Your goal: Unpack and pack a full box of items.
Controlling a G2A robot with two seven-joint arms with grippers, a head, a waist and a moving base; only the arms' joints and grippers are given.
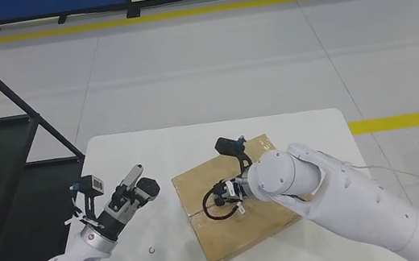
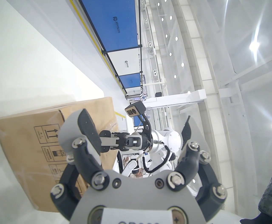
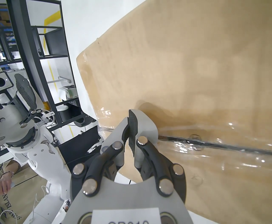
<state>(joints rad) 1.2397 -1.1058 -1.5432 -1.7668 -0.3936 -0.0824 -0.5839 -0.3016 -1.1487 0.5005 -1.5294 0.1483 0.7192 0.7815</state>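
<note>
– Fingers (image 3: pixel 132 127) of the right gripper (image 3: pixel 130 118): state?
– Pressed pad to pad, nothing visible between them.
– Position of the box (image 1: pixel 226 238)?
– Mid-table (image 1: pixel 155 151), flaps down, corners turned off square to the table edges. Clock set in the top view, 12 pointing away from the robot.
– Sealing?
– Clear tape (image 3: pixel 212 146) runs along the dark centre seam of the top face.
– Right gripper relative to it?
– Over the top face, near the box's 9 o'clock edge, tips at the taped seam. Contact with the cardboard cannot be told. Its arm crosses the box from 4 o'clock.
– Left gripper (image 2: pixel 136 125)?
– Spread wide, holding nothing. It sits off the box at 9 o'clock, near but apart, and looks across at the printed side panel.
– Other items logged?
– Small ring-shaped object (image 1: pixel 152 250) on the table at the box's 8 o'clock, just below the left gripper in the top view. Black metal frame (image 1: pixel 20 118) stands on the floor past the table, toward 10 o'clock.
</note>
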